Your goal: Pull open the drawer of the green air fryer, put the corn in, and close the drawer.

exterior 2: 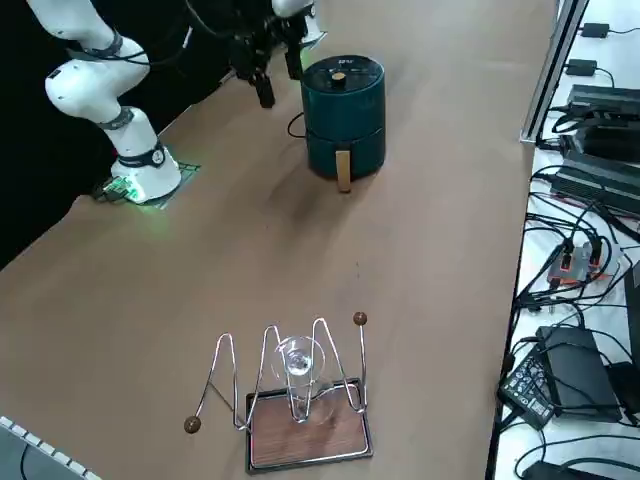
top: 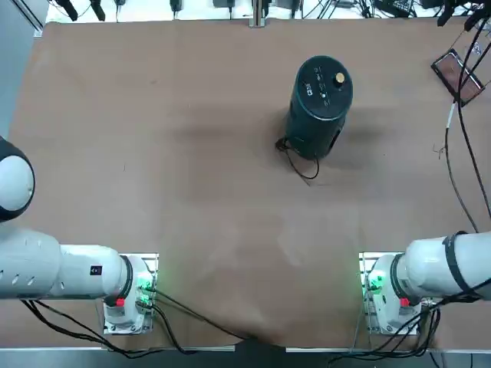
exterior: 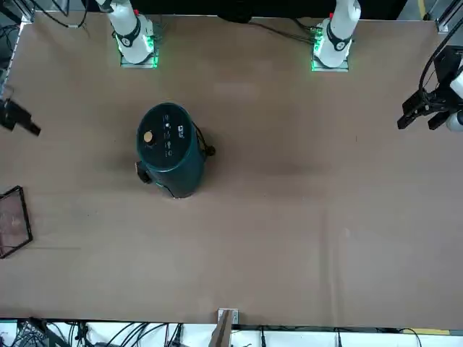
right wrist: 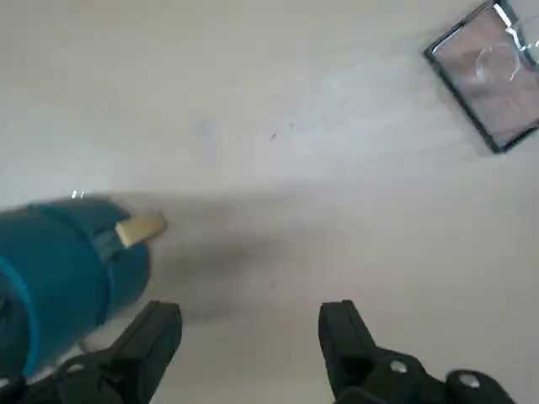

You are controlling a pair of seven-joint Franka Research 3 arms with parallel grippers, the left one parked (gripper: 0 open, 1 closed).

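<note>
The green air fryer stands upright on the far right half of the table, with a black top panel and a gold knob. It also shows as the teal cylinder, again as that cylinder, and in the wrist view. Its drawer sits flush in the body, with a tan handle pointing to the robot's right. My right gripper hangs open in the air beside the fryer's top, nothing between its fingers. It shows too at the front view's edge. No corn is in view.
A wire rack on a brown base holds a glass near the table's right edge; the same rack appears in the wrist view. The fryer's thin black cord loops on the table toward the robot. Cables and boxes lie beyond the far edge.
</note>
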